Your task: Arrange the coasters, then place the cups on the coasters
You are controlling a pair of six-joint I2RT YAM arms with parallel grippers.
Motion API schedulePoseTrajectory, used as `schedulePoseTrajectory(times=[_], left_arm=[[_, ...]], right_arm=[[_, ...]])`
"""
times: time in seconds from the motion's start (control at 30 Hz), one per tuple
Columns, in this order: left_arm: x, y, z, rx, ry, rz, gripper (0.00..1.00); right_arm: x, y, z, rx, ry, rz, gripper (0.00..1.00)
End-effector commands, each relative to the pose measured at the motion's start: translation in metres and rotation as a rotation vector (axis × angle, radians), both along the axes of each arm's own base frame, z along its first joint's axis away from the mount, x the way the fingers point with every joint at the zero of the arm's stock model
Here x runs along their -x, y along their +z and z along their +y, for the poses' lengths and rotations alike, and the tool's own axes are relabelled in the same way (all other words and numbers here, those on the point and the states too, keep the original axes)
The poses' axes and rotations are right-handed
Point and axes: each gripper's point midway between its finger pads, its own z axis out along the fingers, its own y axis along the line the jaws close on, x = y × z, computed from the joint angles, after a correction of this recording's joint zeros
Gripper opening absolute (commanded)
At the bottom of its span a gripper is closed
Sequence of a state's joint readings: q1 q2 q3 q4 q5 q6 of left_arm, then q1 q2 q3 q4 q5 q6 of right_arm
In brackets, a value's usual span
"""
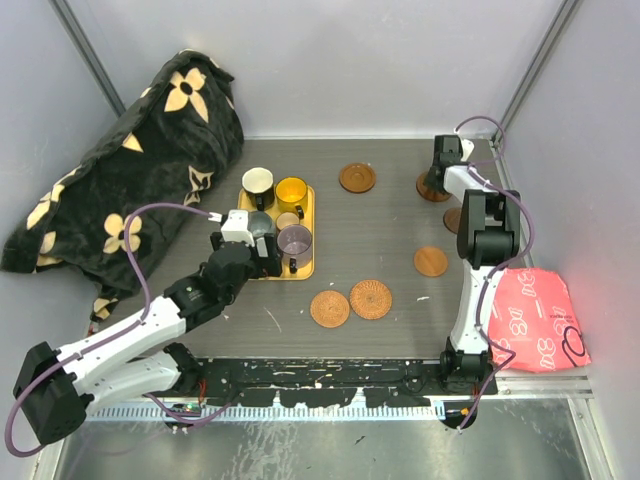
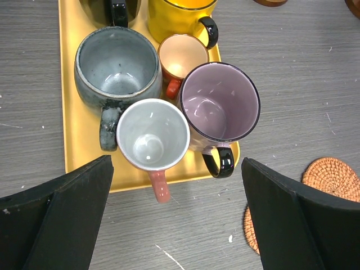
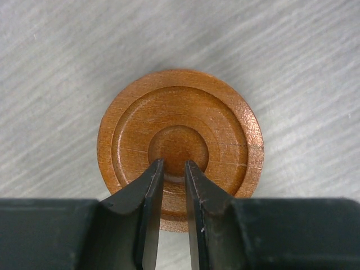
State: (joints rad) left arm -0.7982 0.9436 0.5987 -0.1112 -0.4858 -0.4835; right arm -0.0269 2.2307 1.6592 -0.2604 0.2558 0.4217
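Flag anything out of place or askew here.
The small white cup sits at the front edge of the yellow rectangular tray, its pink handle sticking out past the rim. Two woven brown round coasters near the front lie crowded side by side. Nothing looks spilled or broken.

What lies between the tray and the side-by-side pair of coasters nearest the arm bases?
Nothing: only bare table separates the tray from those coasters. The top view shows the gap, and the left wrist view confirms it.
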Motion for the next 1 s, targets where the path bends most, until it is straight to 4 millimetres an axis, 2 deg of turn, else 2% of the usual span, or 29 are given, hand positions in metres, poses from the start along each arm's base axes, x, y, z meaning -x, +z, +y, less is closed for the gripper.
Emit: schedulePoseTrajectory(times=[0.0,0.2,0.37,0.5,0.7,0.97], left_arm=[[-0.003,0.023,0.000,0.052,0.016,-0.046,0.98],[-0.001,0.024,0.003,0.062,0.019,-0.054,0.98],[0.000,0.022,0.004,0.056,0.023,-0.049,0.98],[0.000,0.021,0.004,0.052,0.025,-0.046,0.98],[-0.001,0.020,0.004,0.051,0.023,-0.043,0.98],[-0.001,0.019,0.004,0.046,0.025,-0.042,0.98]], right_arm=[[0.035,0.002,0.017,-0.052,0.036,0.077,0.28],[0.058,-0.008,0.036,-0.060,0.080,0.118,0.28],[0.068,-0.013,0.054,-0.058,0.106,0.129,0.28],[0.073,-0.014,0.060,-0.066,0.110,0.127,0.28],[0.072,-0.011,0.058,-0.055,0.112,0.123,0.28],[0.057,-0.009,0.058,-0.045,0.119,0.127,0.28]])
